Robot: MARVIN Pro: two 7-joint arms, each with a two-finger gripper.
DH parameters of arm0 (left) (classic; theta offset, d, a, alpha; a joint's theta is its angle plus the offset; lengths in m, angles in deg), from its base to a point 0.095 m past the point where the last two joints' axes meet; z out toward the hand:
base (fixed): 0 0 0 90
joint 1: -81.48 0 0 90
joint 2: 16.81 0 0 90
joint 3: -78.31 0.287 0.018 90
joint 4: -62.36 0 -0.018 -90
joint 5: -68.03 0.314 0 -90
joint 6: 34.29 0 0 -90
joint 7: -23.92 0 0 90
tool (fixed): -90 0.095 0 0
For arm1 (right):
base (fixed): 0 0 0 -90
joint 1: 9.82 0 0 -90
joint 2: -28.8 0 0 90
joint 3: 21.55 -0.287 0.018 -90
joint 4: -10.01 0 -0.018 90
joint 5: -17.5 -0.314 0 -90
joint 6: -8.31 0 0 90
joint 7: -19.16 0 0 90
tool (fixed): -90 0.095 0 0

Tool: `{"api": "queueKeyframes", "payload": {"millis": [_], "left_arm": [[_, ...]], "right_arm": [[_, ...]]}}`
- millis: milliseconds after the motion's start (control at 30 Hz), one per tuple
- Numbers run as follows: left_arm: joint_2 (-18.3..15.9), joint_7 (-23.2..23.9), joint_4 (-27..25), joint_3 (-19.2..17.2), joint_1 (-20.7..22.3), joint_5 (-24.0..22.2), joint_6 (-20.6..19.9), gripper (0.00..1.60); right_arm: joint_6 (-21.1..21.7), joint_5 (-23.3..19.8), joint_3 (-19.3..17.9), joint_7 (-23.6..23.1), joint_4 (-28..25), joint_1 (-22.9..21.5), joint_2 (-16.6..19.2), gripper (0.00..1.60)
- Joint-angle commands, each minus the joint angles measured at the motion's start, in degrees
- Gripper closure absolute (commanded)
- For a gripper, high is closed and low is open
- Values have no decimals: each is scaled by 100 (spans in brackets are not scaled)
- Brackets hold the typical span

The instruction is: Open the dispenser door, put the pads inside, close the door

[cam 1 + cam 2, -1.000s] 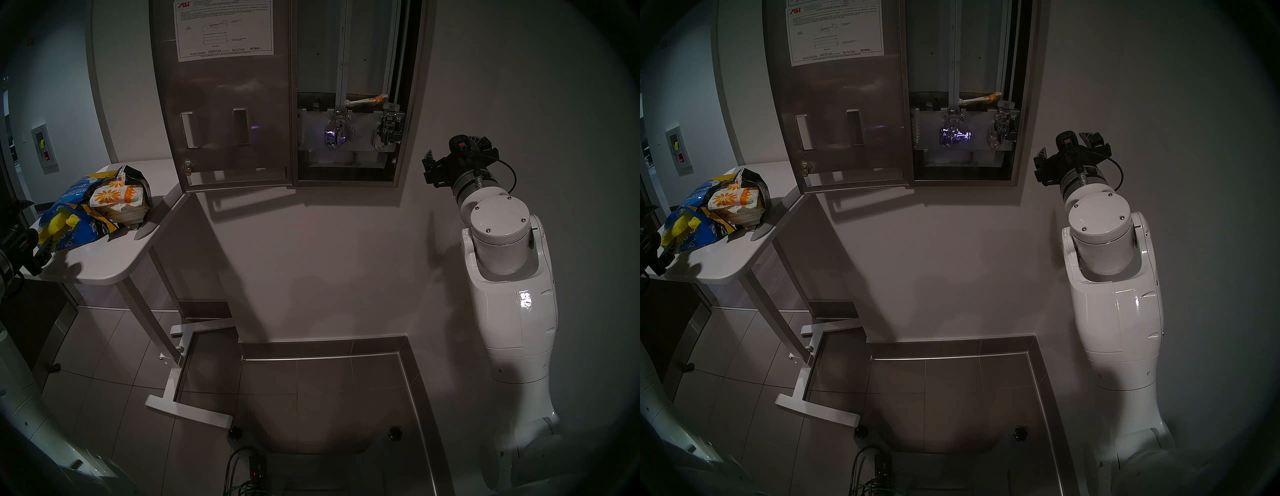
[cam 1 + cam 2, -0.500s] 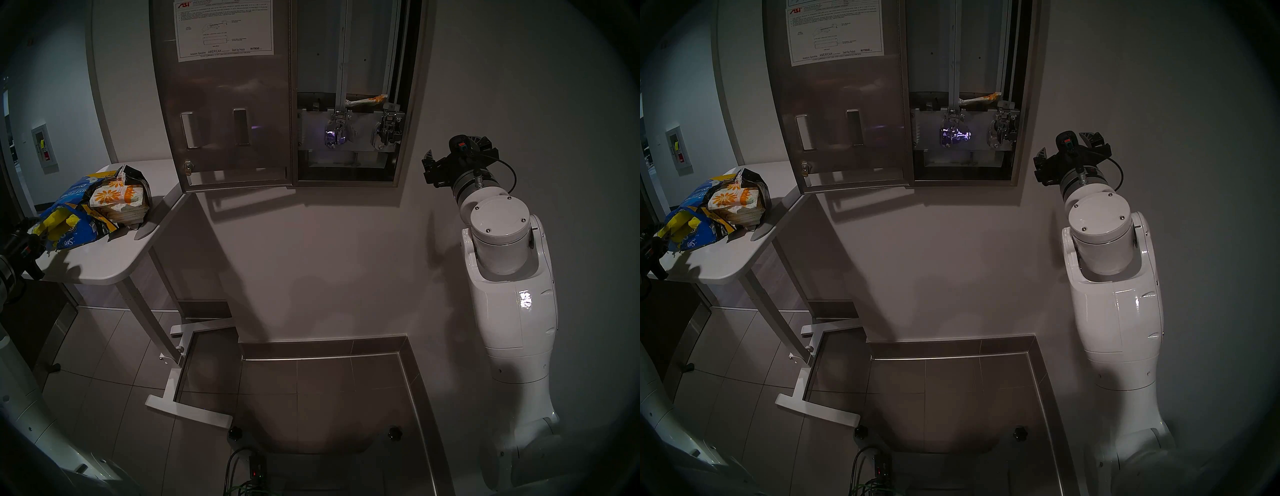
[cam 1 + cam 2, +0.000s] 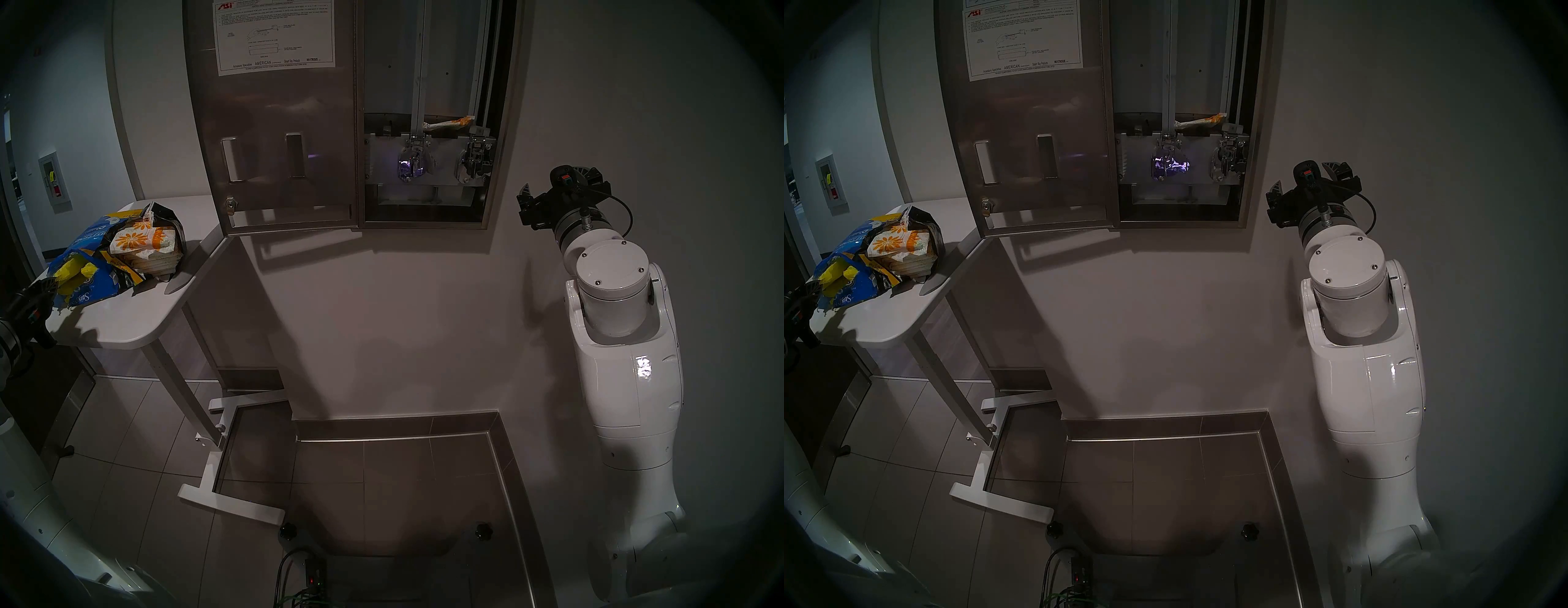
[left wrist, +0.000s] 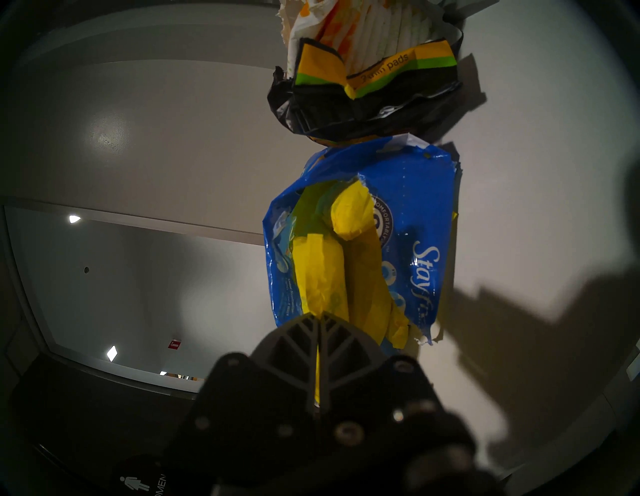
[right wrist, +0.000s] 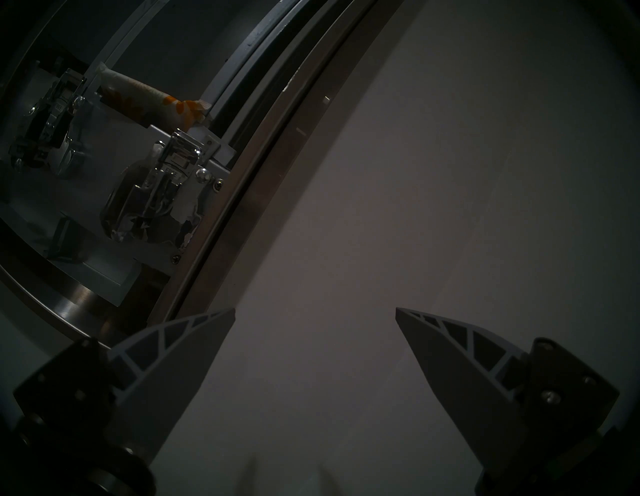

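The door (image 3: 275,140) hangs open, so loading is the step in hand. The left gripper (image 4: 318,325) has its jaws clamped on a yellow pad (image 4: 320,273) in the blue bag (image 4: 426,214) on the worktop (image 3: 127,314). Next, draw it free and carry it to the dispenser (image 3: 428,63). The right gripper (image 5: 315,311) waits beside the dispenser, jaws apart.

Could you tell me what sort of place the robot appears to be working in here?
Probably a women's restroom: a steel pad dispenser set in the wall, a women's pictogram sign on a dark door, and tiled floor with tiled baseboard.
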Motion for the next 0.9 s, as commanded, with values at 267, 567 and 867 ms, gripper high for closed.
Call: {"api": "queueKeyframes", "payload": {"millis": [267,567,867], "left_arm": [[74,43,-288,-236,-47,-327,154,160],[264,359,-580,-525,-285,-790,242,160],[459,741,-917,-871,-506,-1376,308,160]], "right_arm": [[-72,12,-13,45,-159,-147,-1,0],[-71,13,-14,43,-159,-147,0,0],[-70,13,-14,42,-158,-147,-1,0]]}}
